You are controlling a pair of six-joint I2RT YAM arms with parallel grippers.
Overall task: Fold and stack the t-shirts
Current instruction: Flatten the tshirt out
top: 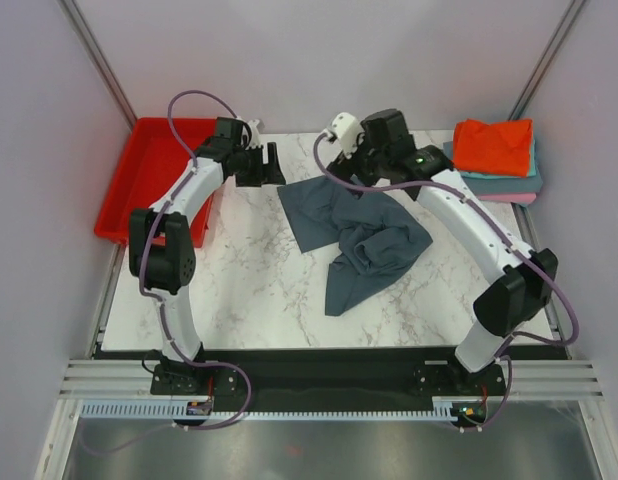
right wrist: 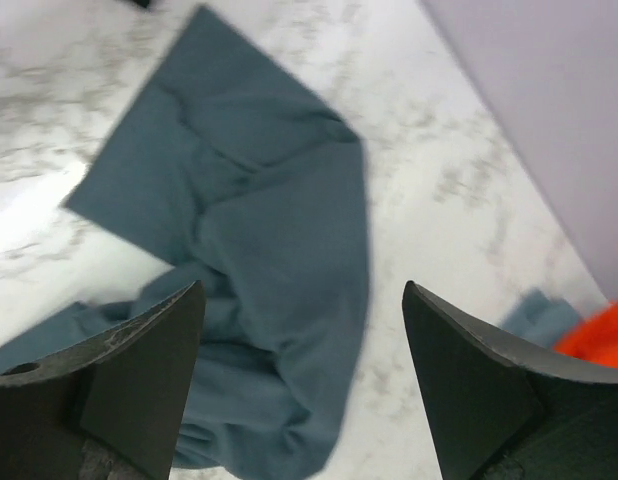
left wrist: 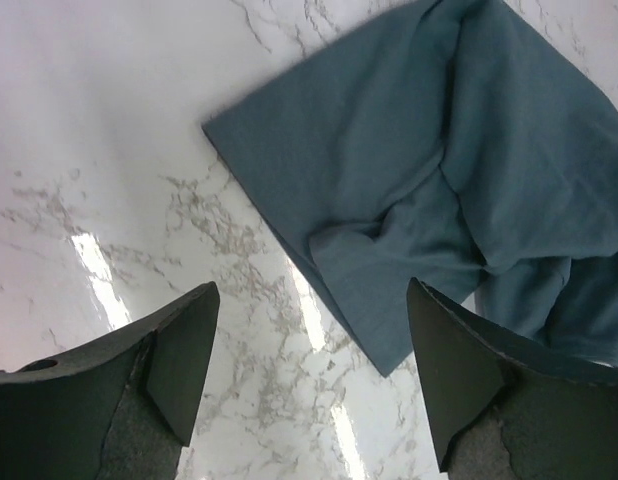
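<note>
We worked over the marble table (top: 239,290), and the largest thing on it was the slate blue-grey t-shirt (top: 364,240). It lay crumpled at mid-table, with one flat panel reaching toward the far left and the rest bunched and twisted toward the near right. The red tray (top: 154,165) sat on the table's far left corner. At the far right corner was the stack of folded shirts (top: 499,165), with the orange-red one (top: 494,143) on top and teal and pink edges showing beneath it. We judged that the step in hand was spreading the slate shirt flat, since no fold could be started on cloth that bunched. To do this well, each arm would need to take a single layer at an outer edge, well apart from the other, on the shoulder or the hem. Then they would draw the cloth apart and drag it gently so the twist fell out. The grasps had to avoid the knotted middle, where several layers could be pinched together. The left gripper (left wrist: 311,300) hung over the bare marble just beside the shirt's flat far-left corner. Its jaws stood wide apart and held nothing. The right gripper (right wrist: 304,295) hovered above the shirt's far right part, its jaws likewise wide apart. Neither of its fingers (right wrist: 149,350) appeared to touch the cloth below.
</note>
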